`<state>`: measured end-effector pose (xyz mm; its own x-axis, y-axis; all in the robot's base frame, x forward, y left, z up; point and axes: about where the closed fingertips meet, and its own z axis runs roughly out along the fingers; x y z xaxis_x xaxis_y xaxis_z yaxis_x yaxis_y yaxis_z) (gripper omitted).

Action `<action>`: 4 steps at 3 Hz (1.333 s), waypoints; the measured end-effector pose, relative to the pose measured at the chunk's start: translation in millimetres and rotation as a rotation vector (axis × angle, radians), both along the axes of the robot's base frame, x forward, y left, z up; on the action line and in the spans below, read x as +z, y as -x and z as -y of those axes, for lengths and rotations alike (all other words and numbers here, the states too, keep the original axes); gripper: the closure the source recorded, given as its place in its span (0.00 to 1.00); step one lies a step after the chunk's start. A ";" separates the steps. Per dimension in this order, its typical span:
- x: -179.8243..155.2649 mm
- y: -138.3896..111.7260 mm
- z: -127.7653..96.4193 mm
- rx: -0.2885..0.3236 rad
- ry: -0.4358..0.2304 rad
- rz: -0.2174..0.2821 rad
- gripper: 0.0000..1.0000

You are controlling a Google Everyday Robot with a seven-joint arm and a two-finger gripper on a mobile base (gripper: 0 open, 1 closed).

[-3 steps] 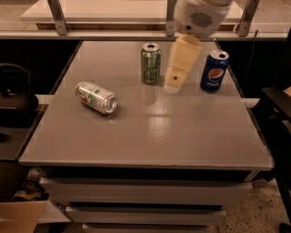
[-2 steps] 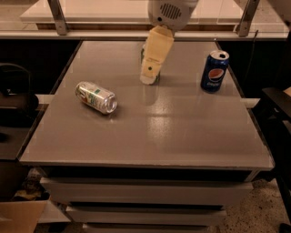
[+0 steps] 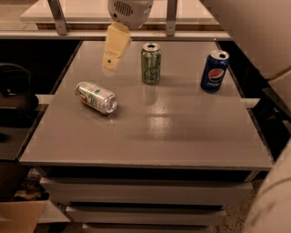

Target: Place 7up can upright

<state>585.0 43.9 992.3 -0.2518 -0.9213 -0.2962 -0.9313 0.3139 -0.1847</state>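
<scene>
7up can point(image 3: 96, 97) is lying on its side, left-middle of the table point(image 3: 182, 136). Gripper point(image 3: 111, 61) hangs further up the frame, not touching it. Can't tell if it's clenched or released.

Office-like test station: a square grey laminate tabletop point(image 3: 150, 136) on stacked white drawer fronts point(image 3: 145, 193), a brown cardboard box point(image 3: 18, 218) on the floor beside them, and a pale counter point(image 3: 82, 13) on slanted metal legs point(image 3: 57, 16) behind. The cream two-finger gripper point(image 3: 110, 61) hangs over the tabletop's far left.
</scene>
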 end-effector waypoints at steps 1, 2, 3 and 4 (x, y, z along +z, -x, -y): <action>-9.2 -10.6 -31.7 -0.063 -0.019 -0.014 0.00; -9.2 -10.6 -31.7 -0.063 -0.019 -0.013 0.00; -22.0 -12.4 -43.6 -0.075 -0.015 -0.050 0.00; -46.3 -13.9 -56.4 -0.111 0.005 -0.099 0.00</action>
<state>598.9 100.3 946.0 -0.3799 -0.8875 -0.2607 -0.9048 0.4152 -0.0949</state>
